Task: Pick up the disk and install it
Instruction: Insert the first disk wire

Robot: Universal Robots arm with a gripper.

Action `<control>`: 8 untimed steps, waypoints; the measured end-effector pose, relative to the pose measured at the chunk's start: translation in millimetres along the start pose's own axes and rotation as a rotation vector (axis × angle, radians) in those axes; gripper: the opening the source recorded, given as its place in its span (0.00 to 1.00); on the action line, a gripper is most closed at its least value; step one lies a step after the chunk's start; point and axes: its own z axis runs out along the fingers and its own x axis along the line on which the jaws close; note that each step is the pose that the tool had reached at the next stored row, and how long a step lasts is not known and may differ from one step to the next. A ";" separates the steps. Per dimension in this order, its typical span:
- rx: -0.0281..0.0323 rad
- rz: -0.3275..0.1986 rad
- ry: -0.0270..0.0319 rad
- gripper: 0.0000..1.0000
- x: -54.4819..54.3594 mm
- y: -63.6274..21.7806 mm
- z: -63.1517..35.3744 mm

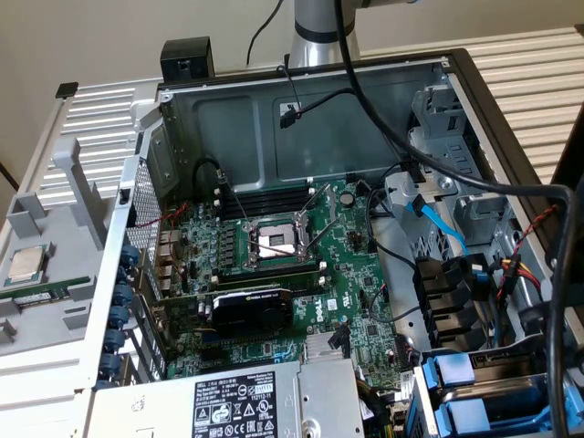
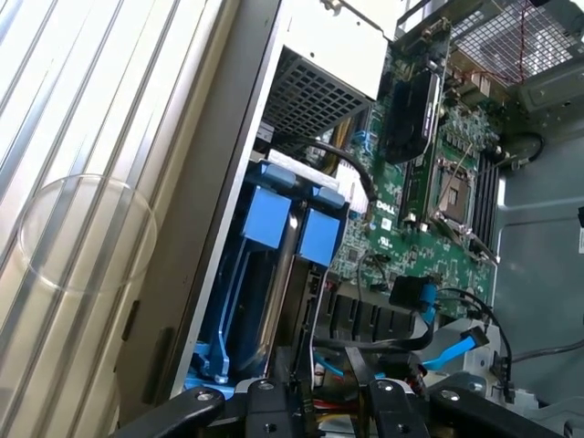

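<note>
Nearest, in the case's near corner on the exterior view's right, the disk sits in the drive cage. Its blue carrier front faces up beside a second blue carrier (which of the pair is the task's own I judge by position only). Just left of them lies the power supply with its printed label. Farther back on that right side, seemingly above the empty black bays and the blue data cable, hangs the gripper. Its fingers are part-way apart, with nothing between them but loose wires beyond. So the disk lies ahead of the gripper, toward the near end, and its blue rails appear to run down into the cage. Farther left sit the graphics card and the bare processor socket.
</note>
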 end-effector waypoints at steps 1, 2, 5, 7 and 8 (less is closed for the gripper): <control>0.0000 0.000 0.0001 0.36 0.3 -0.1 0.1; -0.0001 0.000 0.0002 0.36 0.5 -0.2 0.3; 0.0000 0.000 0.0002 0.36 0.9 -0.3 1.0; 0.0000 0.000 0.0001 0.36 1.2 -0.3 1.4; 0.0000 0.000 0.0001 0.36 1.3 -0.4 1.6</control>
